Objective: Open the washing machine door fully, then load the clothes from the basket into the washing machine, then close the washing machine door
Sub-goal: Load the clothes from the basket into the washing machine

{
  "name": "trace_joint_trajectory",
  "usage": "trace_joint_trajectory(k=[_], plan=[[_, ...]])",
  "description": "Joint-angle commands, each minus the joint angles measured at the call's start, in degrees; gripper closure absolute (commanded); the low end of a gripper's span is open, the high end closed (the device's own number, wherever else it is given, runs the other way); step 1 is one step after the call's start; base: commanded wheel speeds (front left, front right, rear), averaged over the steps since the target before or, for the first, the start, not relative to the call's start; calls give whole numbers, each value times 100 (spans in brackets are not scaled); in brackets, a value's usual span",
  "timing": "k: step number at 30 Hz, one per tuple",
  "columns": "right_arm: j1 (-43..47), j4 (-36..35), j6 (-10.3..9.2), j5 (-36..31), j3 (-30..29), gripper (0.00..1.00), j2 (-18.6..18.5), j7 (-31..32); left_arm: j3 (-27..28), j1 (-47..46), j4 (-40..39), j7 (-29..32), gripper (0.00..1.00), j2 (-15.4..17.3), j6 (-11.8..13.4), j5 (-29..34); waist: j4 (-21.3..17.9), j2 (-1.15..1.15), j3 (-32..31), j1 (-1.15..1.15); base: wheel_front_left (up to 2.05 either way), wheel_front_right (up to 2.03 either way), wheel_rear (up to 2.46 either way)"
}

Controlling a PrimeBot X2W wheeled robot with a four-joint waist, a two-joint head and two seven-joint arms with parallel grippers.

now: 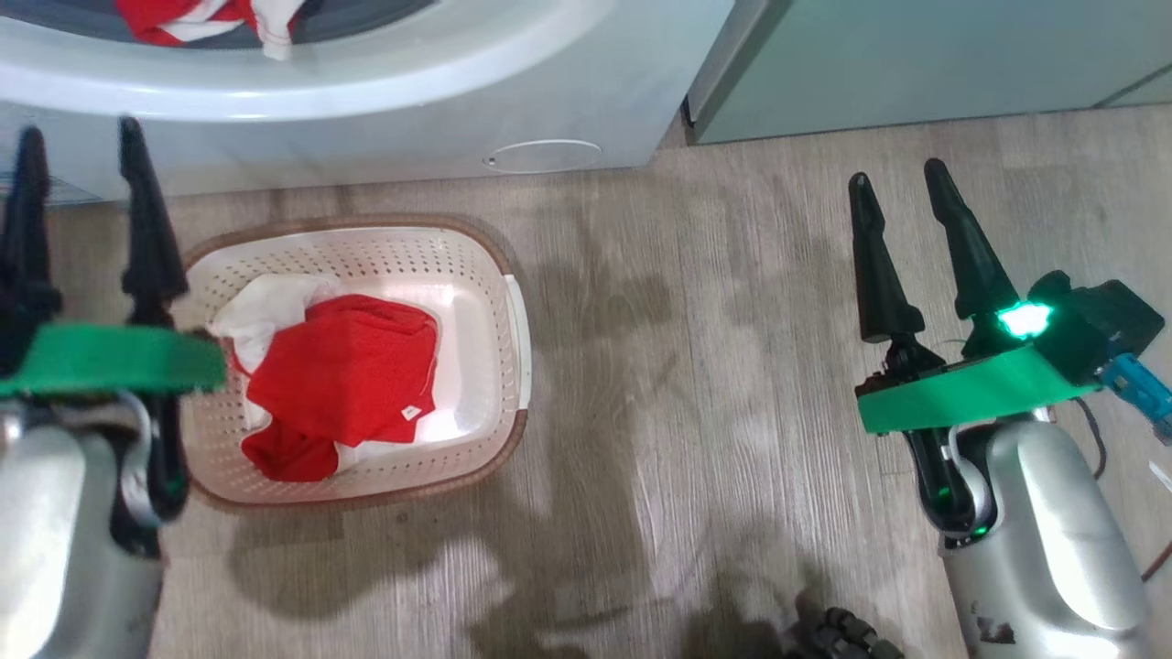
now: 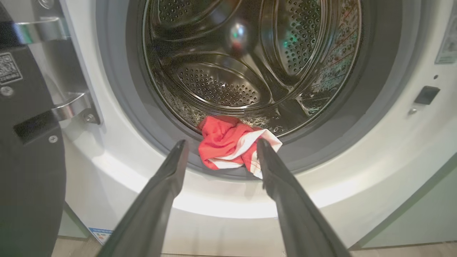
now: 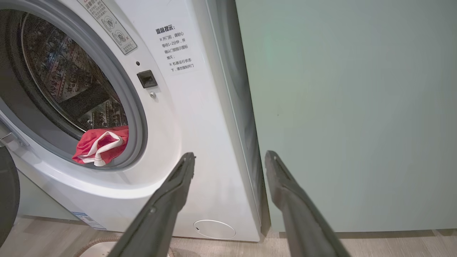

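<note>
Loading step. The left end effector [image 1: 81,130] and right end effector [image 1: 895,174] are both hanging spread and empty. The clothes [image 1: 348,371] are lying in the basket [image 1: 513,311], just right of the left one; a second red garment [image 2: 228,144] is draping over the gasket [image 2: 117,78] straight ahead of it. Suggested practice: pinch the heap's bunched centre, lift clear of the rim, push everything past the gasket.
</note>
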Motion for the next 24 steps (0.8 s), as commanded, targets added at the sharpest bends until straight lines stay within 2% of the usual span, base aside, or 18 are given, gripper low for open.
trace_joint_trajectory(k=[1, 13, 24], plan=[[46, -110, 0, -59, 71, 0, -14, -52, 218, 94, -286, -28, 0, 98, 38, 89, 46, 0, -68, 0, 0, 0, 0], [44, 242, 0, -188, 96, 0, -14, -52, 98, 831, -534, -29, 0, -150, 124, 303, 214, 0, -320, 0, 0, 0, 0], [-7, 298, 0, -169, 112, 0, -14, -52, 5, 923, -462, -27, 0, -147, 59, 342, 218, 0, -332, 0, 0, 0, 0]])
